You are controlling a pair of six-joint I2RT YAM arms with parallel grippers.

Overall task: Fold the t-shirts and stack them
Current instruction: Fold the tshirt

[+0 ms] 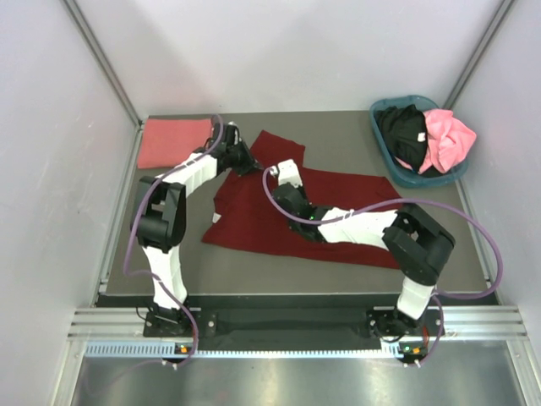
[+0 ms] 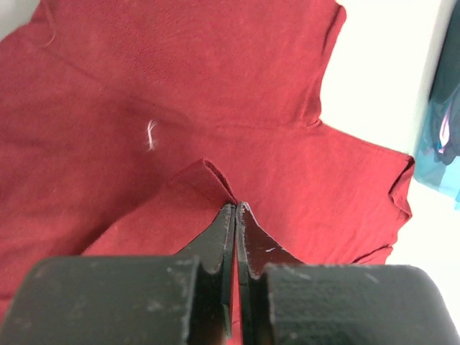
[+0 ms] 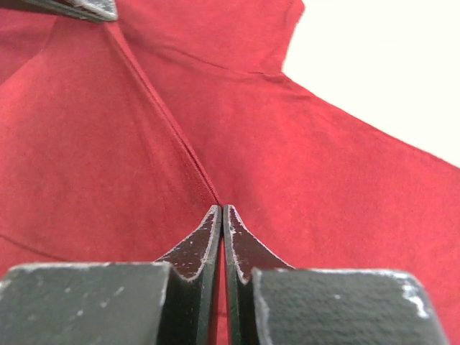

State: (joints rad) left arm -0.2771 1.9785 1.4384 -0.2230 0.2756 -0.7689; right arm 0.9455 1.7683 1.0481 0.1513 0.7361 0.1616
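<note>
In the middle of the worktop, nearest to the arm bases, a dark maroon t-shirt, spread out but wrinkled, one sleeve toward the far side. Both arms low over it, covering part of the cloth. Farther, in the far left corner, a salmon-pink t-shirt, folded flat into a rectangle, apart from the maroon one. In the far right corner, a teal basket, with a black t-shirt and a bright pink t-shirt heaped inside, the pink one hanging over the rim. Right pincer clenched, jaws pressed together on a raised ridge of the maroon cloth. Beyond it, at the other end of the same ridge, left pincer clenched as well, pinching a small peak of the maroon fabric.
</note>
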